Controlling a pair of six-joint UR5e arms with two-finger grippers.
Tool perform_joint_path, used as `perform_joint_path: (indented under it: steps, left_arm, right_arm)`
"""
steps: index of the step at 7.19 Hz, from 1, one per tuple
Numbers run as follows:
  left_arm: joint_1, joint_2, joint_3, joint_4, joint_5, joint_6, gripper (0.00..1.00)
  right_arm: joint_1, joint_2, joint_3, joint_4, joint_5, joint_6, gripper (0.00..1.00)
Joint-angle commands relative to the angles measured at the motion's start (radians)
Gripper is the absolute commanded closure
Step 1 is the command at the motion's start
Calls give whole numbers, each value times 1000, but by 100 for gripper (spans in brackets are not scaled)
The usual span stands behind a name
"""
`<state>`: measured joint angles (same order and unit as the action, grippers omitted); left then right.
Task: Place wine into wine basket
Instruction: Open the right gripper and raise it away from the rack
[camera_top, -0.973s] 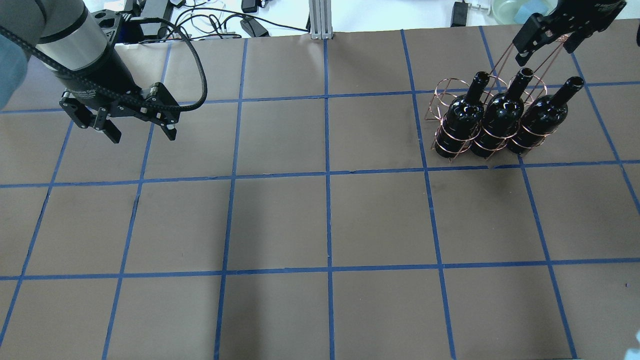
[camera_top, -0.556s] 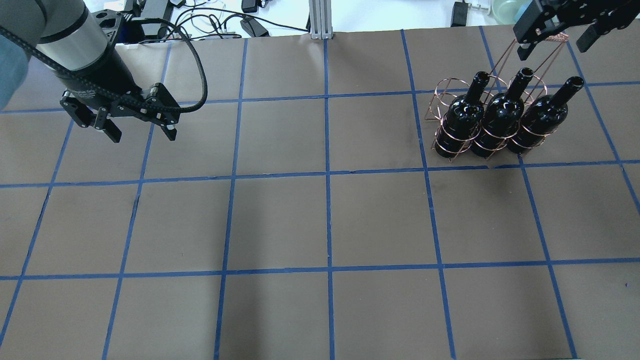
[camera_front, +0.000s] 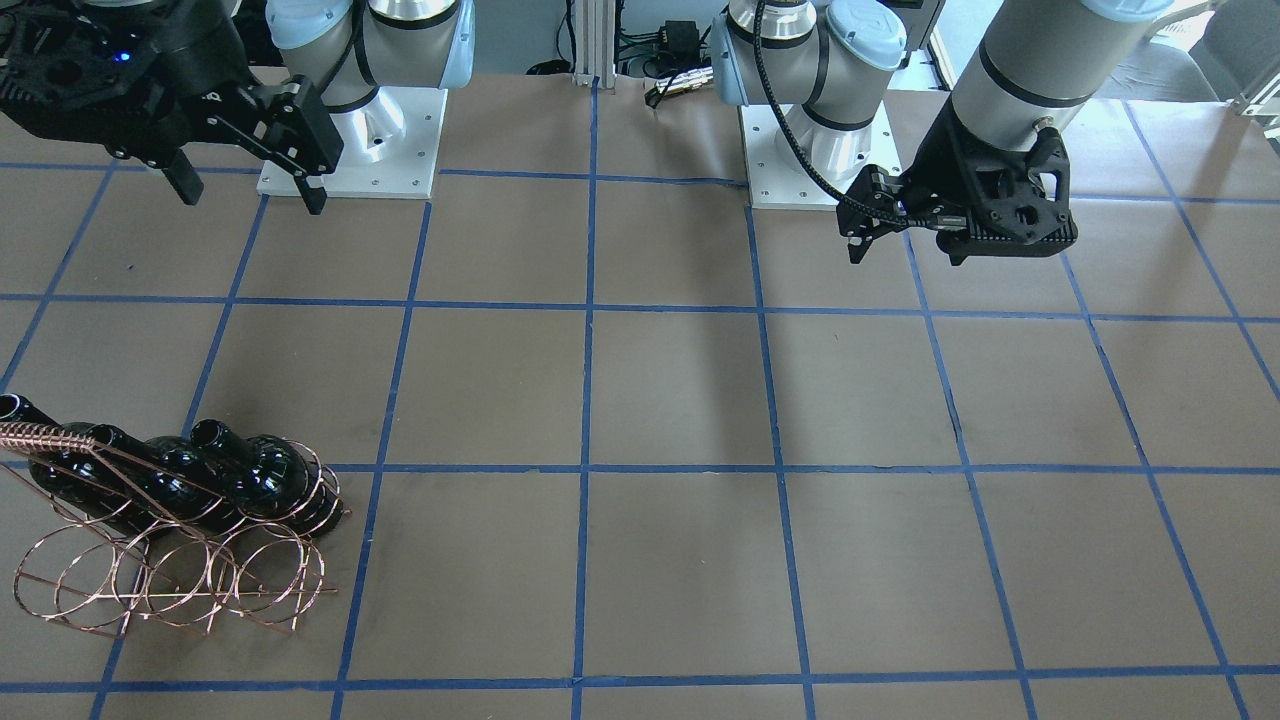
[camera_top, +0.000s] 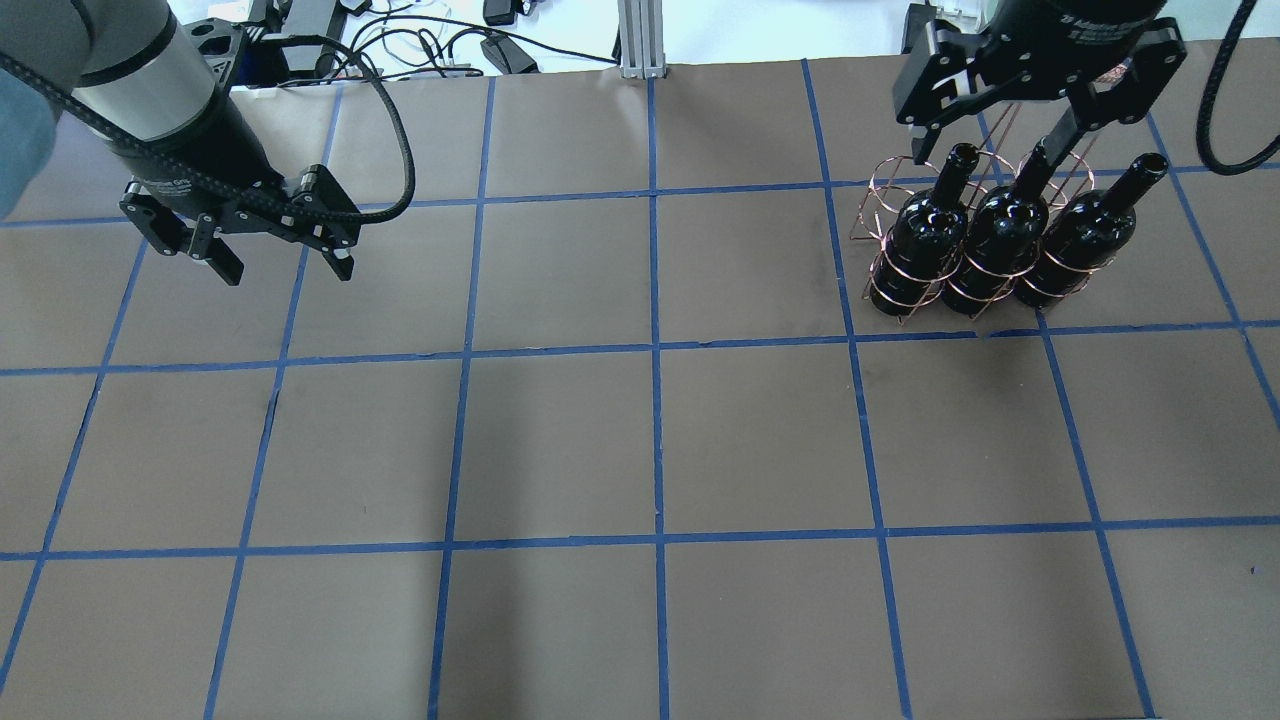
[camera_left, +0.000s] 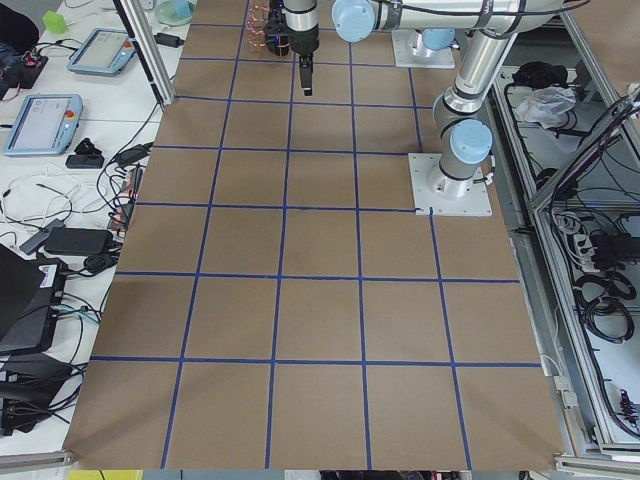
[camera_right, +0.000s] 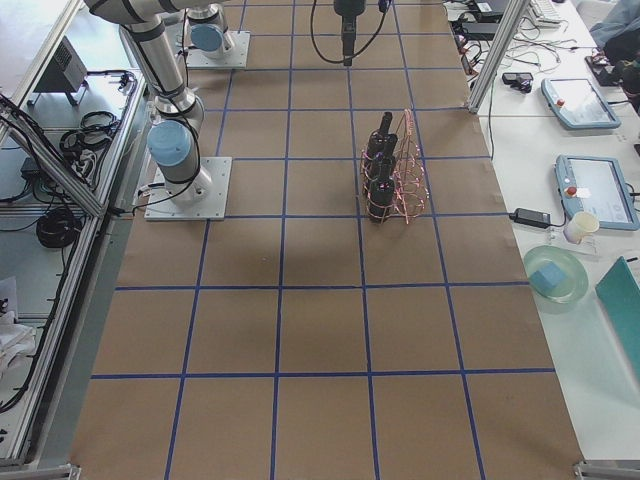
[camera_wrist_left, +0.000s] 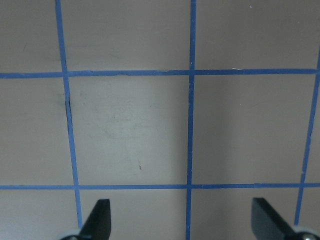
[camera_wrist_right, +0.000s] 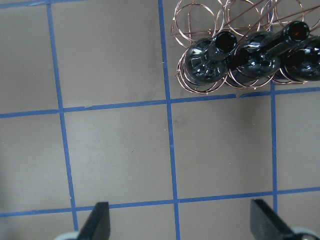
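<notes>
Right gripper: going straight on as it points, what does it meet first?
Probably the bare table: in the wrist view of the right gripper, the wine basket with its bottles lies off to one side. Depth unclear.

From my station, the table (camera_top: 560, 440) is covered in flat brown paper, ruled into large squares by bright blue tape lines (camera_top: 657, 450). At the upper right of the overhead view, the three bottles (camera_top: 1000, 235) are glossy near-black with small white glints. The wire rack (camera_front: 170, 590), at the lower left of the front view, is copper. The left gripper (camera_top: 285, 268) and right gripper (camera_front: 252, 195) are both matte black. The arms (camera_front: 1040, 60) are silver-grey with pale blue joint caps (camera_front: 865, 30), standing on white base plates (camera_front: 420, 165).
</notes>
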<state>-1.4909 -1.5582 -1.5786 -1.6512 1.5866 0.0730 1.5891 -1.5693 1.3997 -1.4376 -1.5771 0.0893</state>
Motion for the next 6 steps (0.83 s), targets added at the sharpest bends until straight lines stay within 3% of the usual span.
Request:
perform_joint_path:
  steps: [1, 6]
  left_arm:
    - [0, 4, 0, 5, 0, -9, 0]
    - [0, 6, 0, 48, 1, -6, 0]
  right_arm:
    - [15, 2, 16, -1, -1, -6, 0]
    - [11, 2, 16, -12, -6, -65, 1]
